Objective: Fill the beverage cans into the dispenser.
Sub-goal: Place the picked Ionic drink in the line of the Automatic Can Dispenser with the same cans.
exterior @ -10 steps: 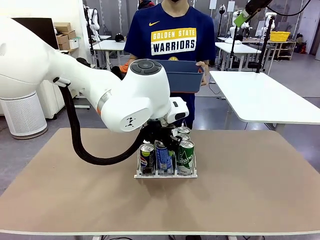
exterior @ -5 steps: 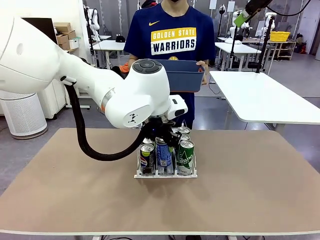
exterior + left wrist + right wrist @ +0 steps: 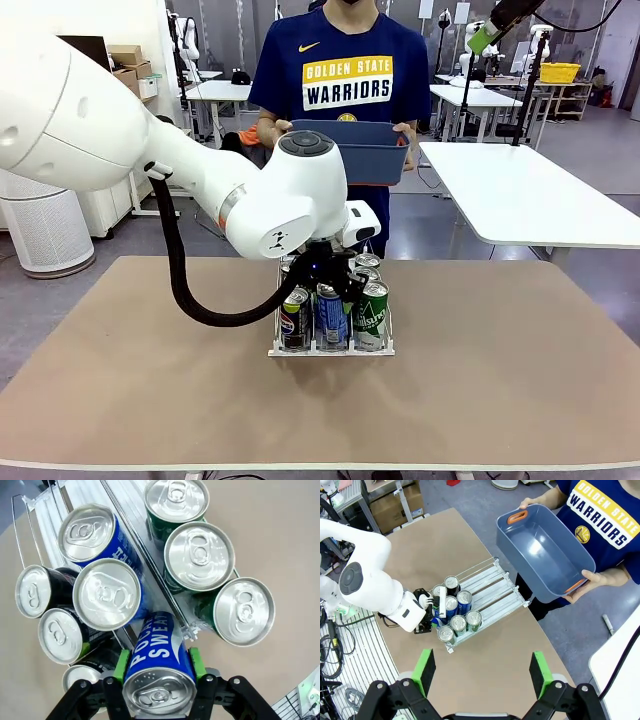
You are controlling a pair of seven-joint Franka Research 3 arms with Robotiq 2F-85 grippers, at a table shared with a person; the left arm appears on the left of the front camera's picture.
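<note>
My left gripper (image 3: 157, 666) is shut on a blue beverage can (image 3: 159, 655) with white print, its green pads (image 3: 120, 665) on both sides of the can. In the front view the left gripper (image 3: 322, 283) hangs over the dispenser (image 3: 330, 350), with the blue can (image 3: 330, 318) at the front of the middle lane. Two more blue cans (image 3: 106, 594) stand behind it. Black cans (image 3: 32, 591) fill one side lane and green cans (image 3: 200, 556) the other. My right gripper (image 3: 482, 675) hovers open high up, well to the right of the dispenser (image 3: 490, 591), with nothing between its fingers.
A person at the far side holds a dark blue bin (image 3: 365, 150) with both hands above the table's far edge; from above the bin (image 3: 545, 555) looks empty. The brown tabletop (image 3: 500, 380) lies bare around the rack. A white table (image 3: 520, 190) stands at the right rear.
The left arm's wrist has swung down and slightly right. The blue can in its gripper rose a little, then came down again at the front of the middle lane.
</note>
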